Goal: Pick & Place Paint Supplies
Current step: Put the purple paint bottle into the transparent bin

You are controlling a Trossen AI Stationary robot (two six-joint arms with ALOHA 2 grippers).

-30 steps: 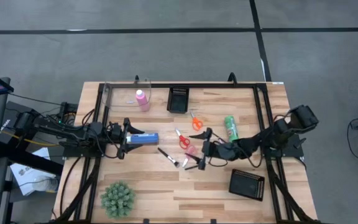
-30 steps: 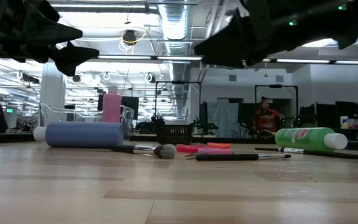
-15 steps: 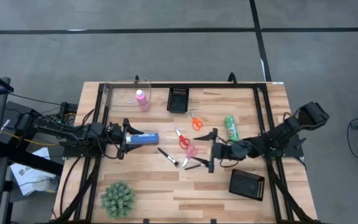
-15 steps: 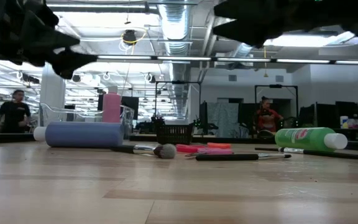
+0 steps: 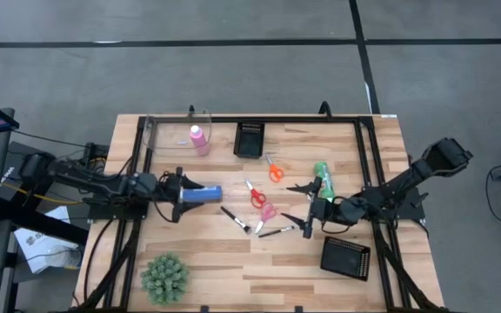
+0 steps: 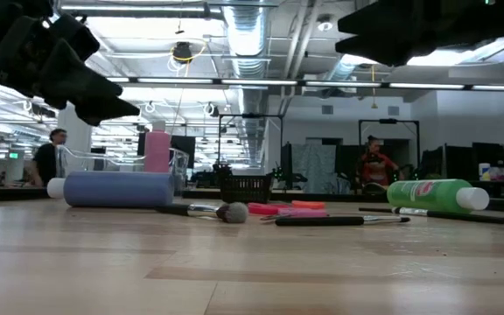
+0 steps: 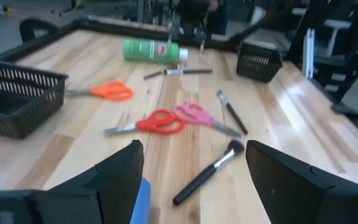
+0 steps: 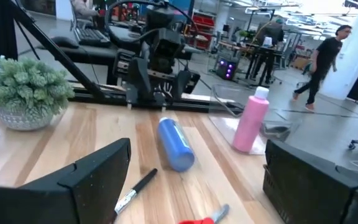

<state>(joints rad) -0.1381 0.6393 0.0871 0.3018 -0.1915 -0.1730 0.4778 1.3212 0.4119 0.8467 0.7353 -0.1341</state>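
Supplies lie loose mid-table — blue bottle (image 5: 203, 194) just before the left gripper (image 5: 179, 184), fingers spread, empty; green bottle (image 5: 322, 180) beside the right gripper (image 5: 303, 209), also wide open; pink bottle (image 5: 198, 138) upright, 3 scissors (image 5: 257, 196) between.

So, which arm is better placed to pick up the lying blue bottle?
The left. The left gripper is open right at the blue bottle's end; the right gripper, also open, hovers farther off near the green bottle.

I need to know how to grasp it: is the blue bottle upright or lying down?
Lying down. The blue bottle rests on its side on the table, below the open left gripper.
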